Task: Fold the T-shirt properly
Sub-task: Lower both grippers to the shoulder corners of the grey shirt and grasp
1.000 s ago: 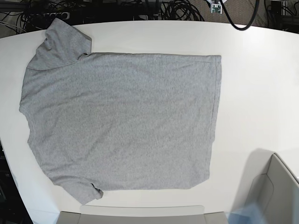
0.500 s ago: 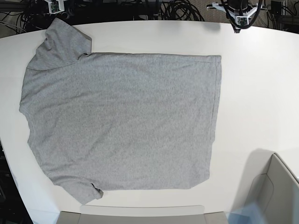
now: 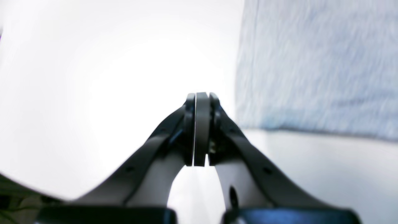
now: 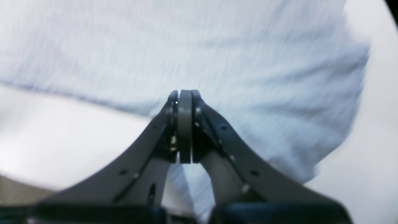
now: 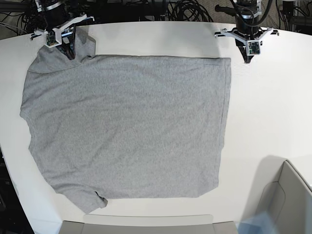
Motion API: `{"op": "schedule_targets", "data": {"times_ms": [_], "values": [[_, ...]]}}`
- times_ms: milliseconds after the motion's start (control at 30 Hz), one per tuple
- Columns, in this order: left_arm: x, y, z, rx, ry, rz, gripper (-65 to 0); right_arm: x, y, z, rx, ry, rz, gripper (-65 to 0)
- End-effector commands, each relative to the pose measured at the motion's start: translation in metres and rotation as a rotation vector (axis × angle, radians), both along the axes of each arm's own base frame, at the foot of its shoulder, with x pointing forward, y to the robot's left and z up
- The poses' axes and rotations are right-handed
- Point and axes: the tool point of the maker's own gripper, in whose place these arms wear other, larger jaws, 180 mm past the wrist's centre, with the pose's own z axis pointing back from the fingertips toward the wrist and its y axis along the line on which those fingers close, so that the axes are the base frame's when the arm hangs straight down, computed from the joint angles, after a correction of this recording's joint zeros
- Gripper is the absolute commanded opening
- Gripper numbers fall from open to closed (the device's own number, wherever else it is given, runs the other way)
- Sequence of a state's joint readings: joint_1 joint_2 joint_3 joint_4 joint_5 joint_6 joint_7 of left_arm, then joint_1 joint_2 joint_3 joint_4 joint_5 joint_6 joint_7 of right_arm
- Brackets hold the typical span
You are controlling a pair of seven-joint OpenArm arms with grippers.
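The heather-grey T-shirt [image 5: 126,126] lies flat on the white table [image 5: 273,107], plain side up, sleeves at the left. My left gripper [image 5: 248,58] is shut and empty, over bare table just right of the shirt's far right hem corner. In the left wrist view the left gripper's [image 3: 202,99] pads are pressed together, with the shirt [image 3: 317,62] to the right. My right gripper [image 5: 69,52] is shut and empty over the far sleeve. In the right wrist view the right gripper [image 4: 185,95] is closed above the shirt's sleeve cloth [image 4: 186,46]. The wrist views are blurred.
A grey bin [image 5: 287,195] stands at the near right corner and another grey tray edge [image 5: 146,224] runs along the near edge. Black cables [image 5: 185,9] lie behind the table's far edge.
Both arms have come in from the far edge. The left gripper has moved in beside the shirt's far hem corner, and the right gripper has moved over the far sleeve. The shirt has not moved.
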State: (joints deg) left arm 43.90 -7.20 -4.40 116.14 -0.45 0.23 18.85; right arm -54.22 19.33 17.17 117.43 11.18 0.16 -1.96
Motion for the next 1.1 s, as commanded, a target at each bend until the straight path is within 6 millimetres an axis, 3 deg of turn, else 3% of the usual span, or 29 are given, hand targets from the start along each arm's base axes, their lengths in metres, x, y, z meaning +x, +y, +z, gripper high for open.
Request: {"op": "schedule_targets", "data": {"times_ms": [0, 300, 433, 533, 667, 733, 933, 1067], "values": [[0.009, -0.009, 0.011, -0.006, -0.052, -0.031, -65.0, 0.008, 0.002, 0.012, 0.011, -0.052, 0.007, -65.0], [0.042, -0.067, 0.023, -0.116, -0.141, -0.146, -64.7, 0.038, -0.006, 0.023, -0.005, -0.109, -0.024, -65.0], [0.058, -0.084, 0.032, -0.144, -0.189, -0.182, -64.7, 0.034, -0.005, 0.011, 0.009, -0.043, -0.057, -64.8], [0.061, -0.089, 0.033, -0.153, -0.191, -0.194, -64.6, 0.023, -0.007, -0.001, 0.005, 0.025, -0.074, -58.9], [0.063, -0.089, 0.034, -0.150, -0.193, -0.196, -64.6, 0.015, -0.034, 0.001, 0.027, 0.017, -0.229, -46.8], [0.062, -0.087, 0.033, -0.134, -0.188, -0.217, -64.6, 0.011, -0.050, 0.003, 0.061, 0.028, -0.292, -46.7], [0.061, -0.090, 0.032, -0.115, -0.177, -0.266, -64.6, -0.019, -0.105, -0.017, 0.246, 0.171, -0.523, -46.8], [0.060, -0.090, 0.032, -0.120, -0.177, -0.262, -64.6, -0.028, -0.119, -0.038, 0.320, 0.228, -0.522, -46.8]]}}
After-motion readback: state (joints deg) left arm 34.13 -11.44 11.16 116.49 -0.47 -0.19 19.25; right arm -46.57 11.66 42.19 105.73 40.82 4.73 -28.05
